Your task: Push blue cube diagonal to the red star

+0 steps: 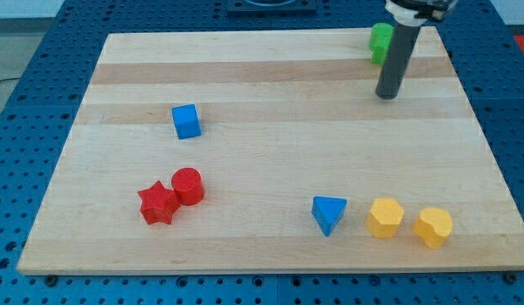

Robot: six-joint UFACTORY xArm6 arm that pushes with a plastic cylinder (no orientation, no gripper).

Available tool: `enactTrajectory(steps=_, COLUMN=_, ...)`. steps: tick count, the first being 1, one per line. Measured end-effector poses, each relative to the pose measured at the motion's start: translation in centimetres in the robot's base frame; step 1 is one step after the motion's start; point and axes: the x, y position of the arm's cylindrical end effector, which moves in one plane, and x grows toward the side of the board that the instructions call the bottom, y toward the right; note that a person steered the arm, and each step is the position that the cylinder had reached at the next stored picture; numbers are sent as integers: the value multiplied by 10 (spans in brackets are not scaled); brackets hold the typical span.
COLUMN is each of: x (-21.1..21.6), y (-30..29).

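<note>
The blue cube [186,121] sits on the wooden board at the view's upper left of centre. The red star [158,203] lies below it, near the view's lower left, touching a red cylinder [187,185] on its right. My tip [387,96] is at the view's upper right, far to the right of the blue cube and apart from it. The rod stands just in front of a green block [380,42].
A blue triangular block [329,213], a yellow hexagonal block [385,218] and a yellow heart-like block [433,227] stand in a row near the board's bottom edge at the view's right. The wooden board [270,152] lies on a blue perforated table.
</note>
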Motion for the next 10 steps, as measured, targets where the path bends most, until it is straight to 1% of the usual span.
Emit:
enactTrajectory(steps=2, x=-1, y=-92)
enactTrajectory(steps=3, x=2, y=-154)
enactTrajectory(steps=4, x=10, y=-218)
enactTrajectory(steps=5, x=38, y=-258)
enactTrajectory(steps=6, x=57, y=-289)
enactTrajectory(steps=7, x=53, y=-289)
enactTrajectory(steps=8, x=44, y=-321)
enactTrajectory(steps=9, x=59, y=-341)
enactTrajectory(steps=10, x=91, y=-357)
